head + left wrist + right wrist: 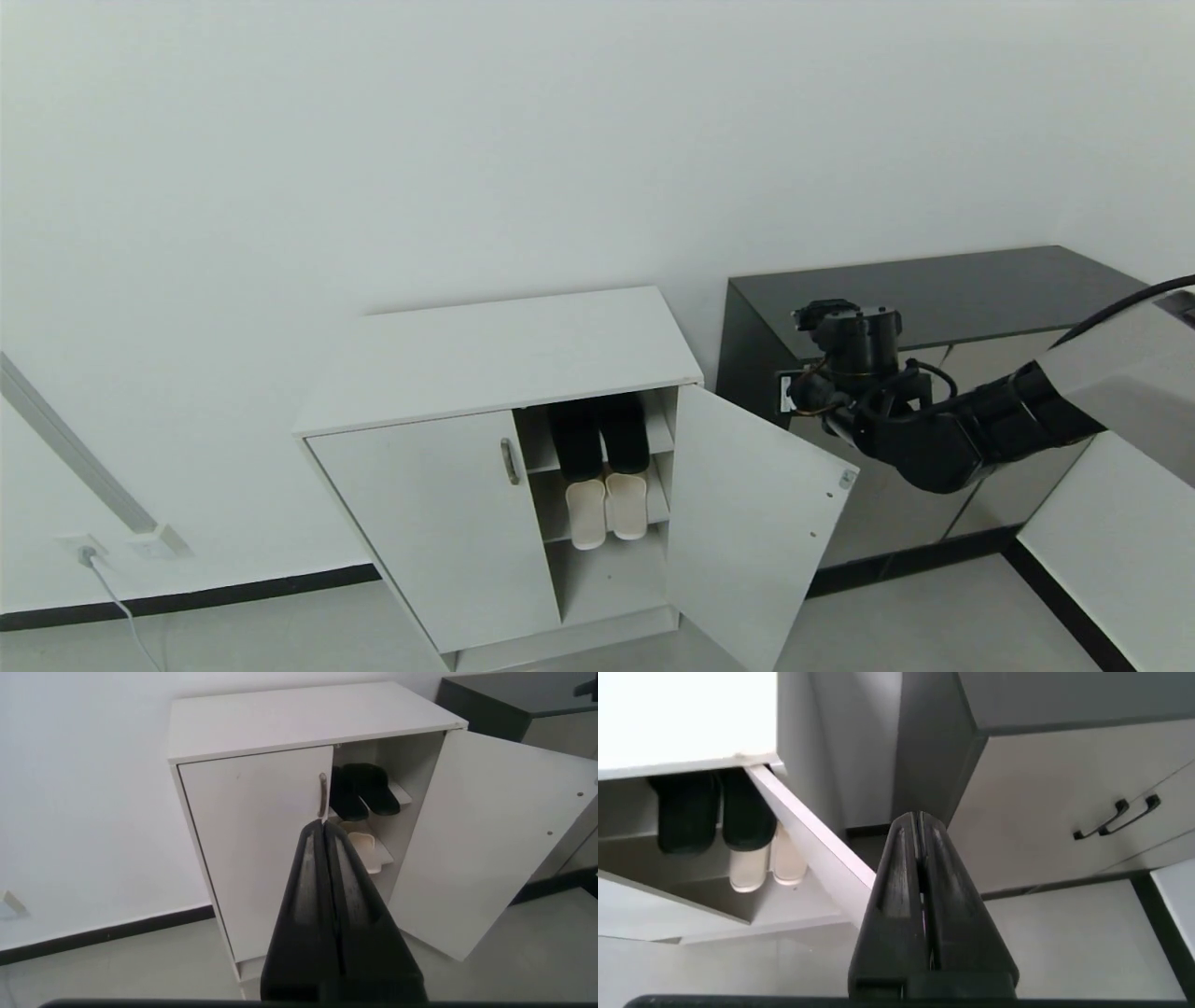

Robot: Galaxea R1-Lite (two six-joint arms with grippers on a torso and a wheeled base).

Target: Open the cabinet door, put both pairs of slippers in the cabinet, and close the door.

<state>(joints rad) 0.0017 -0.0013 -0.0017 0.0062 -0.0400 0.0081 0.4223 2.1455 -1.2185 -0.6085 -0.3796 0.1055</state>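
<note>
The white cabinet [504,355] stands against the wall with its left door shut and its right door [747,523] swung wide open. Inside, a black pair of slippers [602,434] rests on the upper shelf and a white pair [607,509] on the shelf below. My right gripper [801,392] hovers just right of the open door's top edge, shut and holding nothing [920,821]. The left gripper [322,829] is shut and empty, a way in front of the cabinet and level with the left door's handle [322,793]. Both pairs, black [364,789] and white [369,849], show past it.
A dark grey sideboard [934,289] with drawer handles [1120,817] stands right of the cabinet, close behind the open door. A wall socket with a cable [84,551] sits low at the left. A white counter edge [1111,541] juts in at the lower right.
</note>
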